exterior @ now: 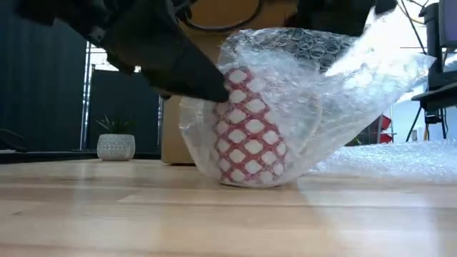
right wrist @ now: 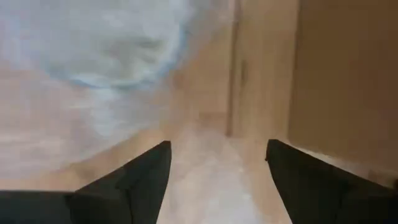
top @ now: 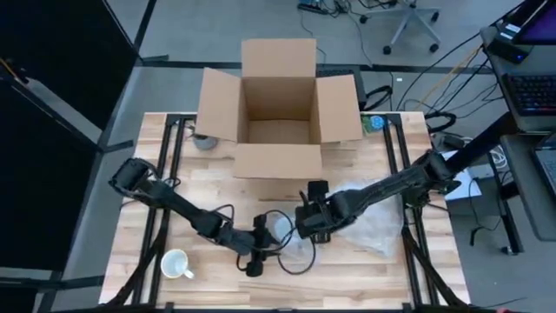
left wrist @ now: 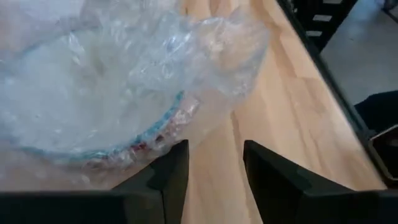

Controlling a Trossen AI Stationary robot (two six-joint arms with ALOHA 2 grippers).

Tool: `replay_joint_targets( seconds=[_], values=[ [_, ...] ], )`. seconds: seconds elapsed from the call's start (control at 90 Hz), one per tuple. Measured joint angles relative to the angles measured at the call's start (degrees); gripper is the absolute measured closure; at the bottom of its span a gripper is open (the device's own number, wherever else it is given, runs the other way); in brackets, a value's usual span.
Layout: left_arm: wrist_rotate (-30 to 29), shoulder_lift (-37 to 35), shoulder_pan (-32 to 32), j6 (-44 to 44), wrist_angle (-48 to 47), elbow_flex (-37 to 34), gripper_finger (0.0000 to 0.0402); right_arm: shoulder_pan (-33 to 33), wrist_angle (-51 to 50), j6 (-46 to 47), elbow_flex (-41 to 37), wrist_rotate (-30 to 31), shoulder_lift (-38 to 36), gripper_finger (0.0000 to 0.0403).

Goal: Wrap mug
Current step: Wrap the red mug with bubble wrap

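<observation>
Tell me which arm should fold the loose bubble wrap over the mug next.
Probably the right. Its end effector sits open beside the mug, next to the loose bubble wrap spread on its side. The left end effector, also open, is on the opposite side.

The mug (exterior: 251, 128) I am wrapping stands upright on the surface (exterior: 214, 221), white with a red lattice pattern, and in my left wrist view a blue line shows around its rim. Clear bubble wrap (exterior: 321, 78) is draped over and around it, covering the top and sides and billowing up on one side. The rest of the sheet trails flat across the surface beside it. From above, the mug sits near the middle front of the surface, under the crumpled wrap (top: 369, 222).
</observation>
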Motion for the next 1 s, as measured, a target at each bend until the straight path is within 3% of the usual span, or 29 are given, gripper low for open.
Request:
replay_joint_targets(
  seconds=[0.189,0.367,0.556,0.722,1.0],
  values=[
    [-1.1,-6.1,-1.1,0.0,-5.5,0.0,0.0259,8.9,11.2,4.5,3.0,-1.6,0.3,0.0151],
    [-2.2,-7.9,-1.3,1.7,-5.8,0.0,0.0259,13.0,19.6,6.7,3.0,4.2,4.4,0.0151],
    [-2.4,-7.9,-1.3,1.9,-6.1,0.0,0.0259,9.9,19.4,4.3,2.9,4.2,10.2,0.0151],
    [-2.5,-7.9,-1.8,1.5,-8.5,0.0,0.0259,6.1,19.4,1.4,2.9,4.1,10.9,0.0151],
    [-2.7,-7.9,-2.1,1.4,-10.6,0.0,0.0259,1.4,18.0,-1.6,3.0,-4.9,12.2,0.0151]
  ],
)
